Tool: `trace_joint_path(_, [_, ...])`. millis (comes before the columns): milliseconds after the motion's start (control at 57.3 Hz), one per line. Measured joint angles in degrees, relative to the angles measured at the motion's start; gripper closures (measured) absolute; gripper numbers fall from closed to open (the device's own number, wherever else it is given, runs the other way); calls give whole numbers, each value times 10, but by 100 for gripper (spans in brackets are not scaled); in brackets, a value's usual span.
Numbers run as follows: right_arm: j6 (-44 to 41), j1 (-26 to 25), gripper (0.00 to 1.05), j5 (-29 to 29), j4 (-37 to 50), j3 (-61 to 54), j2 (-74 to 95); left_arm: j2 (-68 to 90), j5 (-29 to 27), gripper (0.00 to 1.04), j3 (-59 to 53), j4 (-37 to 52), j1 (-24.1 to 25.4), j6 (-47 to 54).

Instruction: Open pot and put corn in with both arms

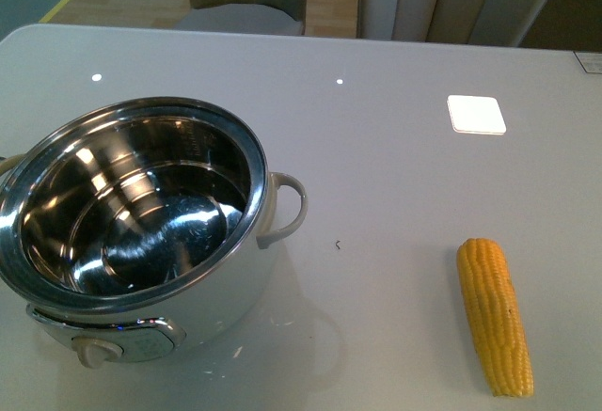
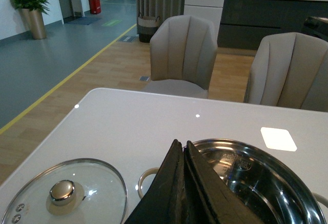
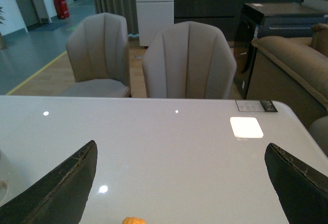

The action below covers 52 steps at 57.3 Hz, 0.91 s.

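The white pot point(image 1: 141, 242) stands uncovered at the table's left, its steel bowl empty. Its glass lid point(image 2: 64, 196) lies flat on the table to the pot's left, seen only in the left wrist view. The yellow corn point(image 1: 495, 315) lies on the table at the front right, apart from the pot. My left gripper point(image 2: 180, 144) is shut with nothing in it, hanging over the pot's point(image 2: 256, 183) left rim and handle. My right gripper point(image 3: 182, 157) is open and wide, with the tip of the corn point(image 3: 133, 220) just below its fingers. Neither arm shows in the front view.
Two beige chairs point(image 2: 184, 55) stand behind the far table edge. The white table point(image 1: 395, 176) carries a bright light patch at the back right. A sofa and a dark cabinet show beyond the table's right end.
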Motion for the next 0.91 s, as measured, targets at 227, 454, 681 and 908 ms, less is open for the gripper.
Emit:
trace_joint_path(227, [0,0,9,0,0,0,0,-16,0,102,0,-6,0,0])
trace_joint_path(454, [0,0,9,0,0,0,0,-16,0,65,0,-6,0,0])
trace_joint_path(681, [0,0,9,0,0,0,0,-16,0,25,0,-6,0,0])
trace_joint_path(908, [4,5,9,16,-58,20,26,-16,0,7,0,-6,0,1])
